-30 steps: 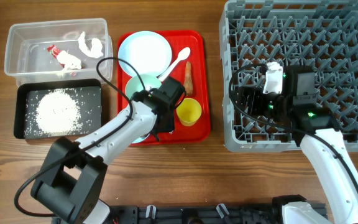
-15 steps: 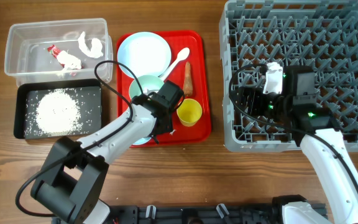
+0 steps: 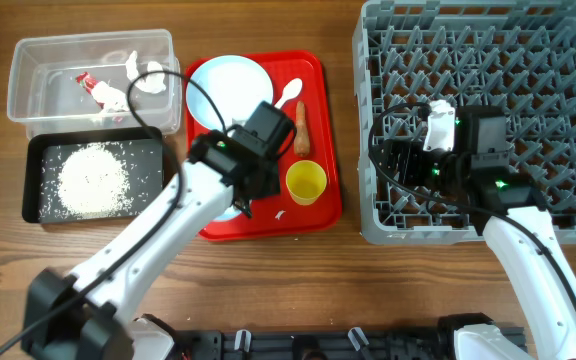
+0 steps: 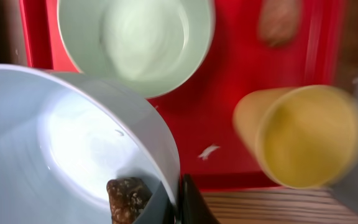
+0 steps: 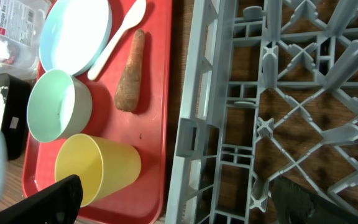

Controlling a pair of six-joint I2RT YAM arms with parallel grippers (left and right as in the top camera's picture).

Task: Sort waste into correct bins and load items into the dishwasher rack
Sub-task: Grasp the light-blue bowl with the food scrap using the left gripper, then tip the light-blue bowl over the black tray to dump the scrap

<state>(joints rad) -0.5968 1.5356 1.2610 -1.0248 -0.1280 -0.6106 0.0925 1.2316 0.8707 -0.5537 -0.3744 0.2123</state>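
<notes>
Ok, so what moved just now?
The left arm rose. Its claw pinches the rim of the bowl with the brown lump inside. The right claw, cup, stick and rack stayed put.

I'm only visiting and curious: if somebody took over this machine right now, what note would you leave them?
Left gripper: shut on the rim of a pale blue-white bowl holding a small brown food lump, at the red serving tray.
Right gripper: open, empty, over the grey plastic dishwasher rack.
Done: red-and-white wrapper and crumpled white paper are in the clear plastic tub; white rice is in the black tray.
Left: bin the lump and the orange-brown stick. Rack the round pale blue plate, held bowl, second bowl, yellow cup and white spoon. No dishes show in the rack.
</notes>
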